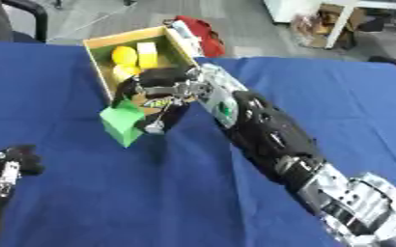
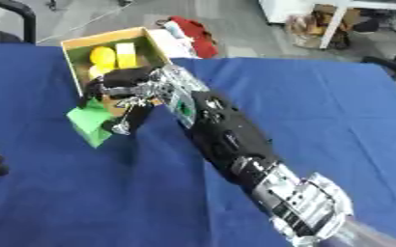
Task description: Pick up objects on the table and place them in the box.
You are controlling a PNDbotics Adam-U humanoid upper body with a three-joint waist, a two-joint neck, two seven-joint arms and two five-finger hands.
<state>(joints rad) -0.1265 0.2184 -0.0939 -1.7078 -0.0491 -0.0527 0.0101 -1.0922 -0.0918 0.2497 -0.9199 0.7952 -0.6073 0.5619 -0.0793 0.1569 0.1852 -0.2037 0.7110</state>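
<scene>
Cloth (image 1: pixel 83 202) lay bare and blue around our reach. We counted one box (image 1: pixel 95 53) at the table's far edge, three yellow items (image 1: pixel 123 55) inside, one green block (image 1: pixel 121 123) at its near rim under our right hand (image 1: pixel 163 89), fingers curled on it. The left eye view showed more of our left hand (image 1: pixel 7 169); its grip we couldn't tell.

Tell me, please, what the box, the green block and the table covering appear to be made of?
The box looks like light unfinished wood or board: pale tan walls with a matte surface. The green block seems to be matte plastic or foam, uniformly coloured with crisp flat faces. The table covering appears to be blue cloth, dull and softly creased.
</scene>
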